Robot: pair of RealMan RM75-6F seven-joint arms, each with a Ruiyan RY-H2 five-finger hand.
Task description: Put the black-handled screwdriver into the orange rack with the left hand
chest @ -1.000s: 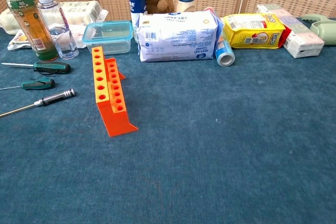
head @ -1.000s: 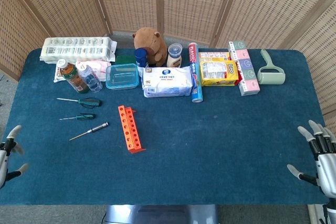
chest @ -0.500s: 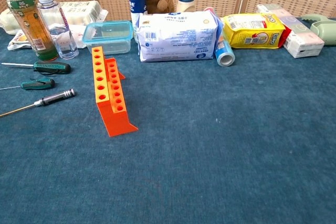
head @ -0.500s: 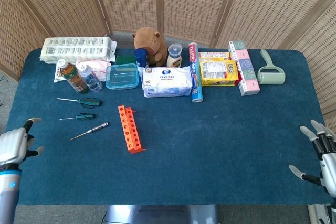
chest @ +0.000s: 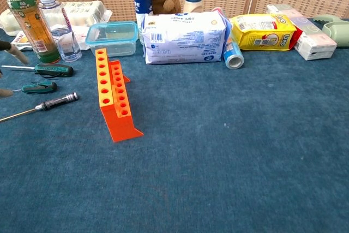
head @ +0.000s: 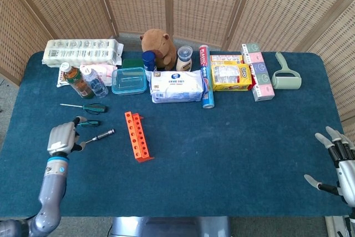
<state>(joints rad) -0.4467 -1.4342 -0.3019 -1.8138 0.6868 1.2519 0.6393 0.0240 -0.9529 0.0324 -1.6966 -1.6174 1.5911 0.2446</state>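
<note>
Wicker screens (head: 183,1) close off the back of my blue-covered table (head: 238,137). From the head view I see my left hand (head: 62,137) raised over the near-left part of the cloth, its back toward the camera, fingers loosely apart and holding nothing; in the chest view only blurred fingertips (chest: 16,53) show at the left edge. Just to the right of that hand lies the black-handled screwdriver (head: 100,135), flat on the cloth, handle toward the orange rack (head: 137,136) and thin shaft pointing back toward my hand. The rack stands near the handle but clear of it, its row of holes facing up. Beyond the black one lie two green-handled screwdrivers (head: 87,107), side by side, and behind them a tea bottle (head: 76,80) and a water bottle (head: 95,83). My right hand (head: 338,162) hangs off the near-right corner, fingers spread and holding nothing.
</note>
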